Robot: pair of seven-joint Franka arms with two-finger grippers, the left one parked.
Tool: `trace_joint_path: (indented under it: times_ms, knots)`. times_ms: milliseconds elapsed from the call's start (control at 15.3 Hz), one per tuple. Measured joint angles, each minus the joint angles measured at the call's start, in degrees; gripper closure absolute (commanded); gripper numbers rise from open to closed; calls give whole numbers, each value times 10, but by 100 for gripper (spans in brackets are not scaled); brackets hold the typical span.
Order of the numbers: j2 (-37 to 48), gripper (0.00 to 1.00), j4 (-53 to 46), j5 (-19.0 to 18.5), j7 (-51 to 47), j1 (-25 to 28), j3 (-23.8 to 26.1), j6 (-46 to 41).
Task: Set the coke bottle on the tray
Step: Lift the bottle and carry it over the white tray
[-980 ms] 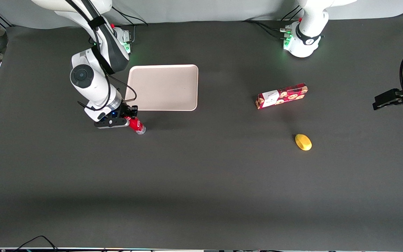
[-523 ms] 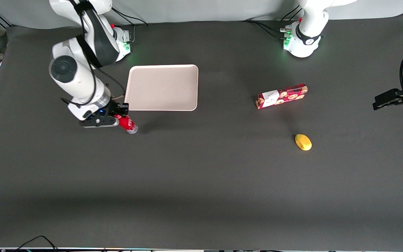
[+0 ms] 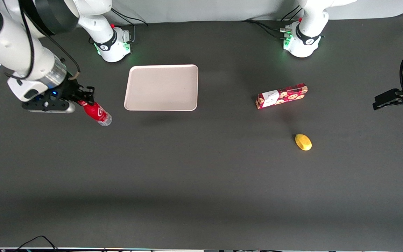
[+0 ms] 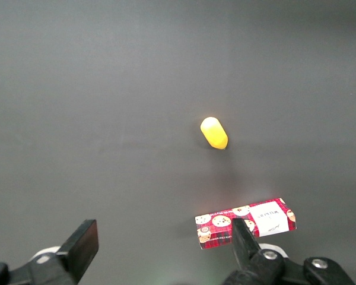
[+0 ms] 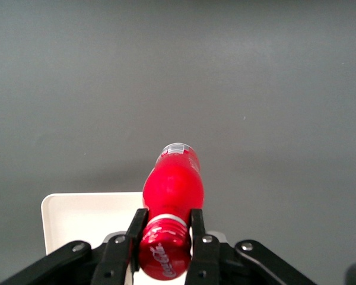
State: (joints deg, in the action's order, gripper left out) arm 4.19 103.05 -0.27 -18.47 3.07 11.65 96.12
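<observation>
The bottle [image 3: 96,112] hangs in the air at the left of the front frame, its long axis tilted: the cap end is up in the gripper [image 3: 82,98] and the clear base points down and toward the frame's lower right. In the wrist view the bottle [image 5: 171,196] runs straight away from the camera, cap nearest and base farthest. The jaws are closed to just the width of the neck, one finger [image 5: 135,228] on each side below the cap, gripping the bottle and touching nothing else. The bottle is off the tray [image 3: 162,87], which lies flat on the dark table [image 3: 201,182] in the upper middle of the front frame; the bottle shows to its left and slightly lower in the frame. A corner of the tray [image 5: 86,214] shows beneath the gripper in the wrist view. A red box [image 3: 281,96] and a yellow object [image 3: 303,142] lie at the right of the front frame, toward the parked arm's end.
</observation>
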Motion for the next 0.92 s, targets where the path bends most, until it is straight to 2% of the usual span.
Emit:
trace_joint_path:
  times_ms: [392, 719, 915]
  knots:
    - [58, 100, -22, 3, 0, 0, -2, -105]
    - [100, 100, -10, 52, -42, 3, 16, -159]
    - [130, 100, 37, 75, -55, 4, 39, -161]
